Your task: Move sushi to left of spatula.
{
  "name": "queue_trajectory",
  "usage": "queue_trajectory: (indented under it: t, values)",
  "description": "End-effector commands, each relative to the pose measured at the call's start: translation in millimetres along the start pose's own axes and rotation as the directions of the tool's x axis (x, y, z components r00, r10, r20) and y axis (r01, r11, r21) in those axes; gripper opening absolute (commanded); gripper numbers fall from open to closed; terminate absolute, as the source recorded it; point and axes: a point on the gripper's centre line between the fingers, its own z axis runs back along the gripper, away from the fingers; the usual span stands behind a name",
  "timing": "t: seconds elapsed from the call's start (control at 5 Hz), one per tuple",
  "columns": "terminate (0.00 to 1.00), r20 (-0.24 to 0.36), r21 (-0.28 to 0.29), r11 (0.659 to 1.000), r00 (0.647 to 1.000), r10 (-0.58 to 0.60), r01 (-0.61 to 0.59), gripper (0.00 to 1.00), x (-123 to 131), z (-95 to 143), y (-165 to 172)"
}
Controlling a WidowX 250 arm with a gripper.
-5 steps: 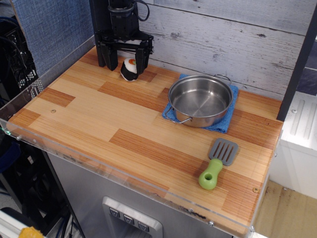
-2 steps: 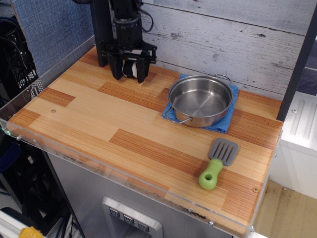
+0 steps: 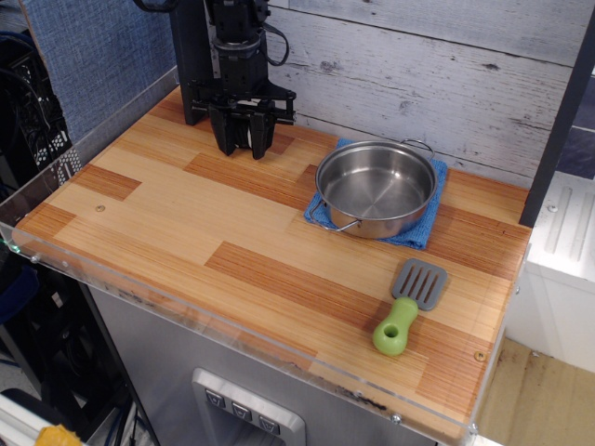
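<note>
My black gripper (image 3: 244, 144) stands at the back left of the wooden table (image 3: 186, 214), its fingertips down at the table surface. Its fingers are drawn in on the sushi (image 3: 245, 131), of which only a thin white sliver shows between them. The black wrap and the orange and green end face are hidden. The spatula (image 3: 410, 305) lies at the front right, grey slotted blade toward the back, lime-green handle toward the front edge, far from the gripper.
A steel pan (image 3: 376, 188) sits on a blue cloth (image 3: 424, 229) at the back middle, between the gripper and the spatula. A grey plank wall runs behind. A clear acrylic rim (image 3: 139, 295) lines the front and left edges.
The gripper moved a little to the right over the sushi, came down around it, and its fingers closed in. The sushi's end face, plainly visible a second ago, is now hidden.
</note>
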Motion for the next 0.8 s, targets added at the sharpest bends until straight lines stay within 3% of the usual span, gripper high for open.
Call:
queue_trajectory:
  t: [0.0, 0.2, 0.4, 0.6]
  values:
    - [0.0, 0.178, -0.019, 1.0, 0.984, 0.015, -0.012, 0.0, -31, 90, -1]
    - [0.0, 0.218, -0.052, 0.998, 0.975, -0.032, 0.045, 0.0, -56, 110, -16]
    - [0.0, 0.219, -0.035, 0.987, 0.965, -0.147, 0.158, 0.0, -78, 111, -44]
    - [0.0, 0.164, 0.01, 0.966, 0.953, -0.256, 0.258, 0.0, -105, 90, -63]
